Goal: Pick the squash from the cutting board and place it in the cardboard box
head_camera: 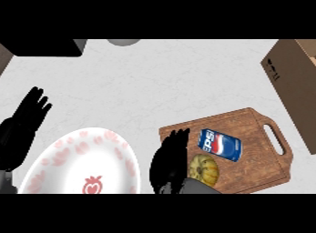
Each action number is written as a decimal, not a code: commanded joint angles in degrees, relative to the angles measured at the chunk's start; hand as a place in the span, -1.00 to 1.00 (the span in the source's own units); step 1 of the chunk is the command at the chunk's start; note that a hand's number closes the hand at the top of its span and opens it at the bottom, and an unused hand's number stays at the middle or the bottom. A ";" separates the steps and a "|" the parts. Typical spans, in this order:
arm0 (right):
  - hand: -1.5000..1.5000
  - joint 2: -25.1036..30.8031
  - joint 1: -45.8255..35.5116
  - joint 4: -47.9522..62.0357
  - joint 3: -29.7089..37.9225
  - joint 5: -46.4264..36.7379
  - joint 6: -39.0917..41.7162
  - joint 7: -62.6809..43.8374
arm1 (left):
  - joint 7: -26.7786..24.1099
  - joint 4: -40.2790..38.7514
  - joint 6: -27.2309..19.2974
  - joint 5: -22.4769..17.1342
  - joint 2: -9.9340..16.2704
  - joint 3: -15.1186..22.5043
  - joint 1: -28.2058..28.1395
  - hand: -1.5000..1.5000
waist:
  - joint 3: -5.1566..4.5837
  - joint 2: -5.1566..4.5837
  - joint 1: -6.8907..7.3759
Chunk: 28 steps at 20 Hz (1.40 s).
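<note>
A small yellow-brown ribbed squash (205,168) lies on the wooden cutting board (254,152), near the board's front edge. My right hand (168,160) is over the board's left end, just left of the squash, with its fingers straight and nothing held. A blue Pepsi can (219,144) lies on its side right behind the squash. The cardboard box (300,86) stands at the right edge, past the board's handle. My left hand (24,122) rests open at the far left, fingers pointing up.
A white plate with red patterns (86,164) sits at the front between my two hands. A dark object (43,47) stands at the back left. Next to it, at the top, a grey round item (123,42) shows partly.
</note>
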<state>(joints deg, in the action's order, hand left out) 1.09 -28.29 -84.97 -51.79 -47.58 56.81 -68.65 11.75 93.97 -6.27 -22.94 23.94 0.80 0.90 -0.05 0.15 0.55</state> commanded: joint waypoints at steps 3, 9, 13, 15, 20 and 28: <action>-1.00 -1.04 0.05 0.82 0.70 0.28 2.91 -11.36 | 0.88 -0.70 1.21 -0.05 -0.06 -0.71 1.02 0.00 | 0.00 0.01 -0.17; -1.00 -1.04 2.75 1.43 0.99 -2.24 1.45 -10.17 | -1.15 -2.40 -0.22 2.87 -2.32 -0.56 2.22 0.00 | 0.01 -0.08 -0.50; -1.00 -1.04 4.38 3.88 1.00 -4.36 1.61 -7.82 | 0.61 0.16 0.98 1.87 -2.58 -0.88 0.32 0.00 | 0.04 -0.06 -0.19; -1.00 -1.05 3.85 4.86 1.33 -4.20 1.59 -7.48 | 0.29 0.68 1.97 2.00 -2.49 -1.31 -0.88 0.00 | 0.04 -0.07 -0.02; -1.00 -1.05 3.74 5.10 2.13 -5.16 0.69 -7.40 | -0.16 -1.65 3.51 1.58 -2.02 -3.48 0.12 0.00 | 0.03 -0.12 0.08; -1.00 -1.01 4.04 3.92 7.39 -13.42 6.94 0.36 | -0.16 -0.45 5.39 2.90 -2.84 -4.75 -1.35 0.00 | 0.04 -0.11 -0.30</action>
<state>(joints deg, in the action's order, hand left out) 0.87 -22.34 -81.89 -47.20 -59.25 61.98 -65.54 12.59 93.41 -2.54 -20.34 21.18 -2.99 1.07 0.00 0.05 0.17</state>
